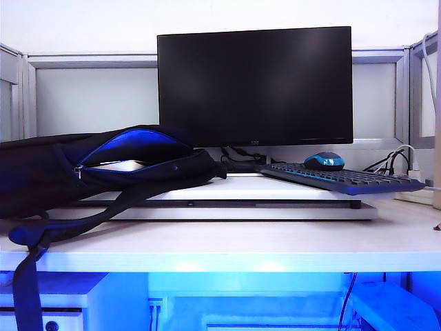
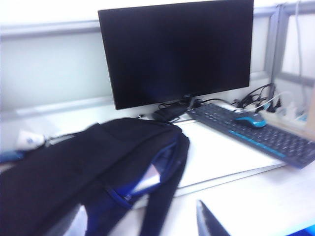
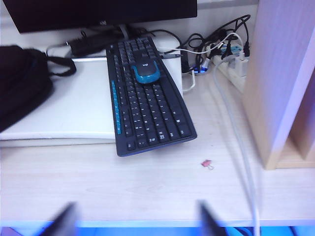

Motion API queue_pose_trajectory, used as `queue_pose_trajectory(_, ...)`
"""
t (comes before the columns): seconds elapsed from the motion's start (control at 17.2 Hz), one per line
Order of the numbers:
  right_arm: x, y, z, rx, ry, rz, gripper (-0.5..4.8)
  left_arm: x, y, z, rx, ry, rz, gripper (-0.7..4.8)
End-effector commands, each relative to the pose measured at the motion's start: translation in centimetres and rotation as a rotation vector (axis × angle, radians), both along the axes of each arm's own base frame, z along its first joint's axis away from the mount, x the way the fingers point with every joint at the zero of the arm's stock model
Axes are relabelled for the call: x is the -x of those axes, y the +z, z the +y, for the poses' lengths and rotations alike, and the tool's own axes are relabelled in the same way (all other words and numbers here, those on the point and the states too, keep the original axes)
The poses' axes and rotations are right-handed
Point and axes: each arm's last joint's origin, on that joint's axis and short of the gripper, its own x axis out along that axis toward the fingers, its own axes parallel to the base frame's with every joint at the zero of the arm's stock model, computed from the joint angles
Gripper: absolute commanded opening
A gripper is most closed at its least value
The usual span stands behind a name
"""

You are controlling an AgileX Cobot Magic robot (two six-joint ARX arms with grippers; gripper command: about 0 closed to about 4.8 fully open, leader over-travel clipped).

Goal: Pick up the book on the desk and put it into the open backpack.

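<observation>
The black backpack (image 1: 62, 172) lies on its side at the left of the desk (image 1: 241, 245), its zipper open on the blue lining. A pale flat book (image 1: 122, 165) shows inside the opening, and it appears as a light patch in the backpack's mouth (image 2: 147, 179). Neither gripper appears in the exterior view. My left gripper (image 2: 140, 227) hangs back above the backpack (image 2: 74, 172), with its fingers apart and nothing between them. At the desk's front edge my right gripper (image 3: 135, 223) is blurred, open and empty.
A monitor (image 1: 255, 83) stands at the back. A keyboard (image 1: 337, 178) with a blue mouse (image 1: 324, 161) on it rests on a raised white board (image 1: 275, 189). Cables (image 3: 221, 49), a wooden shelf unit (image 3: 283, 83) and a small pink clip (image 3: 206, 163) are at the right.
</observation>
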Motion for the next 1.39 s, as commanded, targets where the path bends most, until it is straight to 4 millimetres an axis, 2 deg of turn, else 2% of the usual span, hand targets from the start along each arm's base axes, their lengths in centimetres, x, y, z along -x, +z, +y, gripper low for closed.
queue_pose_trajectory(0.06,0.5,-2.5,-0.1,-0.027,0.000,-0.039,2.92,0.2,-1.9,0.0,0.038,0.001,0.046,2.99)
queue_pose_trajectory(0.17,0.7,-4.6,-0.2,-0.055,-0.005,-0.043,2.91,-0.5,-3.2,0.0,0.046,0.005,0.122,2.99)
queue_pose_trajectory(0.23,0.9,-5.0,-0.3,-0.083,-0.010,-0.092,2.81,-0.9,-3.9,0.0,0.047,0.005,0.152,2.99)
queue_pose_trajectory(0.35,0.7,-5.8,-0.2,-0.093,-0.009,-0.116,1.68,-1.4,-4.7,-0.1,0.064,0.006,0.184,2.78)
queue_pose_trajectory(0.46,-0.2,-7.6,0.1,-0.085,-0.009,-0.084,1.61,-2.0,-5.4,-0.1,0.071,0.008,0.199,2.36)
queue_pose_trajectory(0.52,-0.6,-8.7,0.2,-0.081,-0.011,-0.060,1.57,-2.1,-5.4,0.0,0.121,0.028,0.194,2.36)
queue_pose_trajectory(0.64,-1.0,-9.9,0.3,-0.074,-0.011,-0.035,1.14,-2.5,-5.5,0.0,0.181,0.039,0.183,2.25)
queue_pose_trajectory(0.75,-1.3,-11.1,0.4,-0.066,-0.009,-0.008,0.60,-3.2,-6.4,0.0,0.195,0.041,0.184,1.56)
queue_pose_trajectory(0.87,-1.5,-11.7,0.4,-0.062,-0.009,0.003,0.17,-4.1,-7.6,0.0,0.196,0.050,0.185,1.47)
queue_pose_trajectory(0.99,-1.6,-11.9,0.5,-0.056,-0.007,-0.002,-0.01,-4.8,-8.7,0.0,0.197,0.064,0.178,1.38)
queue_pose_trajectory(1.04,-1.6,-12.0,0.5,-0.052,-0.007,0.001,-0.01,-5.4,-9.7,-0.1,0.200,0.063,0.171,1.14)
queue_pose_trajectory(1.28,-2.0,-13.1,0.5,0.008,-0.004,0.008,-0.01,-6.7,-12.7,-0.1,0.208,0.062,0.170,0.96)
queue_pose_trajectory(1.33,-2.1,-13.7,0.6,0.008,-0.004,0.009,-0.01,-6.9,-13.4,-0.1,0.207,0.063,0.184,0.50)
queue_pose_trajectory(1.39,-2.2,-14.2,0.6,0.009,-0.005,0.012,-0.01,-7.1,-14.0,-0.1,0.205,0.065,0.198,0.47)
